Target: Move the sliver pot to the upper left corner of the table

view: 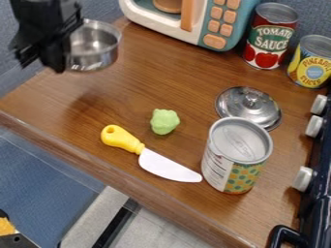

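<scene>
At the upper left, my black gripper (55, 53) hangs above the table's left part, at the left side of the silver pot (96, 46). The pot is held up off the wooden table (110, 92), its opening facing up and its left side hidden behind the gripper. The gripper is shut on the pot's edge or handle; the exact grip spot is hidden.
A toy microwave (194, 22) stands at the back, with two cans (270, 36) to its right. A silver lid (249, 104), an upright can (236, 155), a green toy vegetable (164, 121) and a yellow-handled knife (161, 162) lie toward the middle and front. A stove (317, 179) borders the right.
</scene>
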